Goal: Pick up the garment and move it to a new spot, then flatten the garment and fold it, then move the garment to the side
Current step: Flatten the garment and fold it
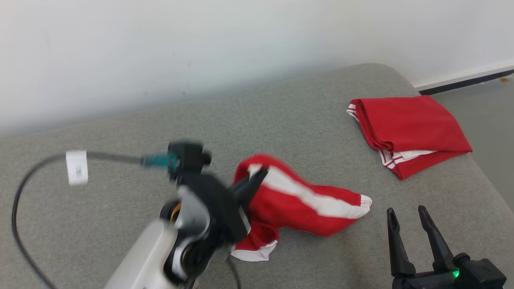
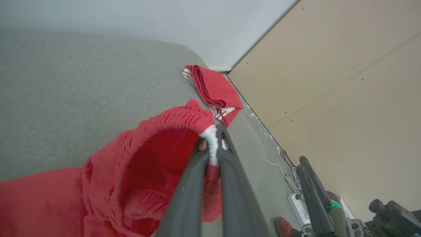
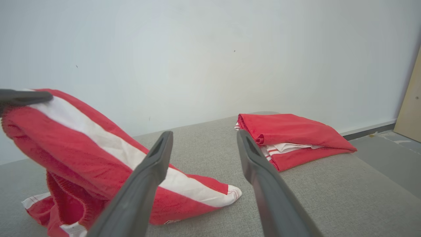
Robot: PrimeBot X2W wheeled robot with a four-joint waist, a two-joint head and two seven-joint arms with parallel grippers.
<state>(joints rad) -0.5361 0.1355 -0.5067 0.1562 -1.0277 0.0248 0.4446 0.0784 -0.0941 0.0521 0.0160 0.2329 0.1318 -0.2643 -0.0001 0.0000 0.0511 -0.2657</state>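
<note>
**Garment.** The garment (image 1: pixel 305 204) is red knit fabric with a broad white stripe (image 1: pixel 311 198) along its length and white trim at the hems. Its gathered, ribbed waistband (image 2: pixel 177 118) forms an open arch in the left wrist view. One end is raised off the grey upholstered surface (image 1: pixel 281 112); the opposite end, with its white-edged hem, lies on that surface near the middle, and a lower fold rests beneath the raised part. A second red-and-white piece, the folded garment (image 1: pixel 409 128), lies well apart at the surface's far right corner, near the wall (image 1: pixel 200 48).

**Left arm.** The pale forearm enters from the lower left of the head view, blurred. The left gripper (image 1: pixel 261 173) points up and to the right, its fingers pressed together on the waistband edge where the white stripe meets it — the fabric is pinched between them. A dark cable (image 1: pixel 24 184) with a white tag loops beside the wrist.

**Right arm.** The right gripper (image 1: pixel 405 214) sits at the lower right, fingers spread wide and pointing up the view — nothing between them, clear of both garments.
</note>
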